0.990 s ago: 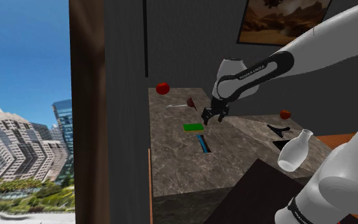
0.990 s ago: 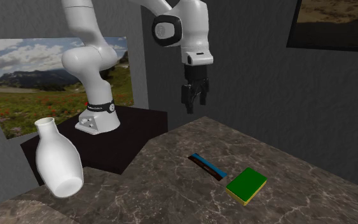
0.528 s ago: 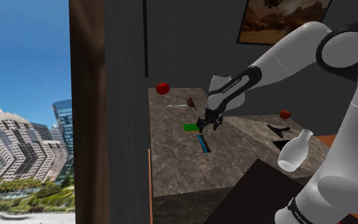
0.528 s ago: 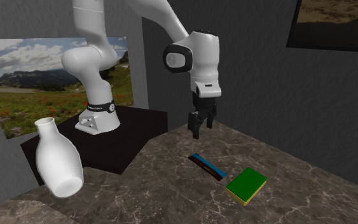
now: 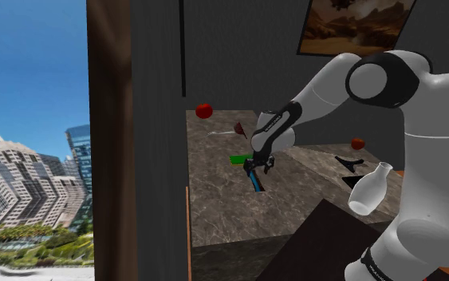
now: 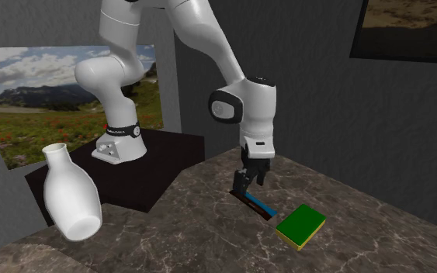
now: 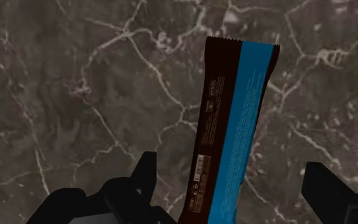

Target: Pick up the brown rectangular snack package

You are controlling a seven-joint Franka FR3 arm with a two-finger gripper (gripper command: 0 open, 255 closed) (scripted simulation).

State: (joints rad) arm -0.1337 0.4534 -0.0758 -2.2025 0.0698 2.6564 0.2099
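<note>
The claw (image 6: 241, 184) has dropped to just over one end of the bar (image 7: 231, 114), which lies flat on the desk (image 6: 193, 229) near a green block (image 6: 300, 225); with the fingers apart astride it, closing seems next.

We see the white arm (image 6: 247, 105) reaching down from its dark stand (image 6: 143, 182). Its black jaws point downward, close over the end of the brown-and-blue snack package (image 6: 259, 208) nearest the stand. The package lies flat on the marbled bench (image 6: 209, 240). Just beside its other end lies a green block with a yellow edge (image 6: 302, 225). A white vase (image 6: 71, 203) stands at the view's left.
</note>
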